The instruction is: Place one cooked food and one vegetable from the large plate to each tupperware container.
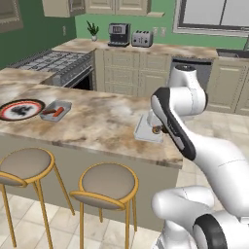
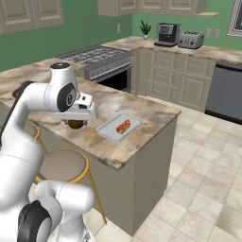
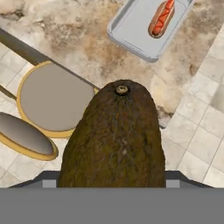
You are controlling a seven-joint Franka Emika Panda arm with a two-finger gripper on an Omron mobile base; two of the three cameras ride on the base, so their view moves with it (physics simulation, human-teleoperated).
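Note:
The large plate, black-rimmed with a red ring, lies at the island counter's left end. Beside it, one tupperware container holds a reddish sausage. The second container sits near the counter's right end with a hot dog in it; in the left base view it is partly hidden by the arm. My gripper is shut on a brown avocado, held over the counter's front edge, short of that container. The avocado hides the fingertips.
Two round stools with yellow frames stand along the island's front, to the left of my hand. A stove is behind the island. A coffee machine and toaster sit on the back counter.

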